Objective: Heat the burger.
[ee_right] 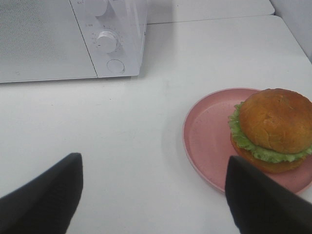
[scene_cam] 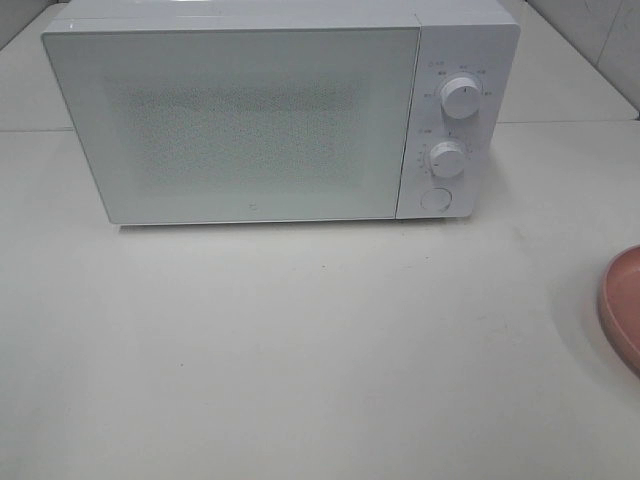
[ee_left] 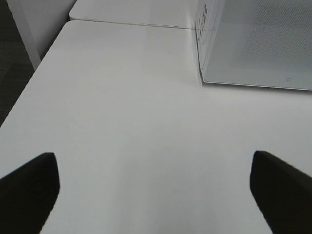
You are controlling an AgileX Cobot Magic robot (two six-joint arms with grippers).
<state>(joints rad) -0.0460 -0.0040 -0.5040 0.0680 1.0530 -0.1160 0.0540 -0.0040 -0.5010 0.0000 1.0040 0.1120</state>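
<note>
The burger [ee_right: 274, 127], with a golden-brown bun and green lettuce frill, sits on a pink plate [ee_right: 209, 136] in the right wrist view. In the exterior high view only the plate's edge [scene_cam: 622, 305] shows at the right border, and the burger is out of view there. My right gripper [ee_right: 153, 195] is open, its dark fingers spread over bare table just short of the plate. My left gripper [ee_left: 153, 187] is open wide over bare table, near the microwave's left front corner. The white microwave [scene_cam: 250, 120] stands at the back with its door shut.
The microwave has two round knobs [scene_cam: 460, 97] [scene_cam: 447, 159] and a round button [scene_cam: 436, 199] on its right panel. White table [scene_cam: 300, 350] stretches in front of it. In the left wrist view the table's edge [ee_left: 29, 83] drops to dark floor.
</note>
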